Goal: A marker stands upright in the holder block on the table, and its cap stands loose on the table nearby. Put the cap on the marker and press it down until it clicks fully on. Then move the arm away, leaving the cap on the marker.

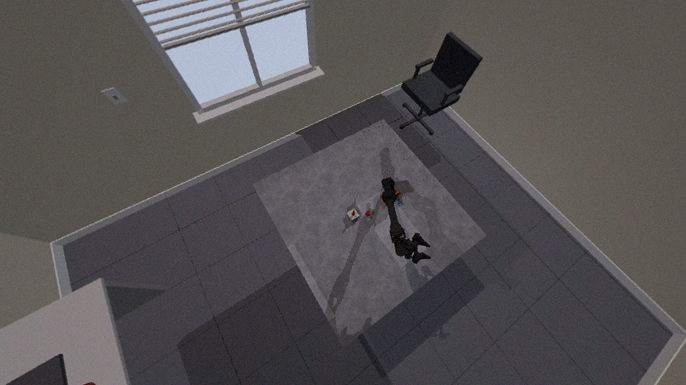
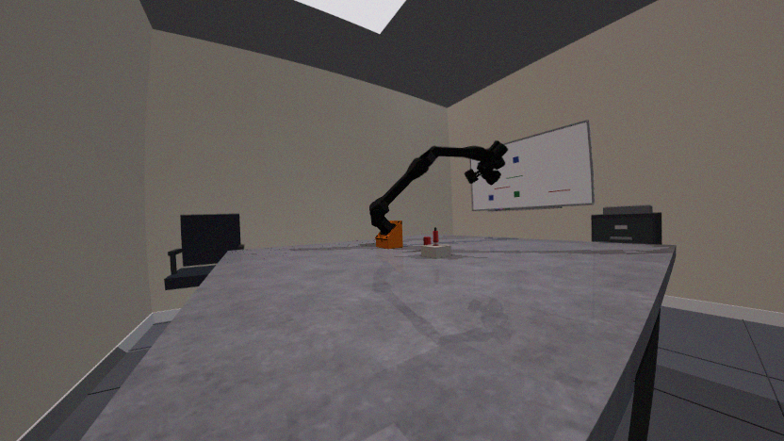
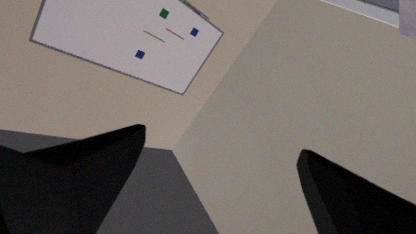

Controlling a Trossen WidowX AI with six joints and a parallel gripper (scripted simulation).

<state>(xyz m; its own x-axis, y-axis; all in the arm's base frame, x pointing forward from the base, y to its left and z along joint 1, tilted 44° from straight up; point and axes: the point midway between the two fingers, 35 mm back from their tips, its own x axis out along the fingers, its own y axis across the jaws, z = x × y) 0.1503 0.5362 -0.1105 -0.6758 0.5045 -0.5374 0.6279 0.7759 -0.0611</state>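
Note:
The marker [image 1: 353,213] [image 2: 435,236] stands upright in the pale holder block [image 1: 353,219] [image 2: 435,252]; it is red with a dark tip on top, and no cap is on it. The small red cap [image 1: 368,213] [image 2: 427,240] stands on the table beside the block, on the side nearer the arm's base in the top view. My gripper [image 1: 430,251] [image 3: 222,145] is open, with its fingers wide apart and nothing between them. It is raised high above the table, well away from the cap and marker, and points away from them. The wrist view shows neither.
The grey table [image 1: 297,203] [image 2: 273,329] carries the arm's orange base [image 2: 389,238]. A dark office chair [image 1: 431,91] [image 2: 209,241] stands beyond one table edge. A whiteboard [image 2: 564,164] [image 3: 100,40] hangs on the wall, with a dark cabinet [image 2: 646,227] near it.

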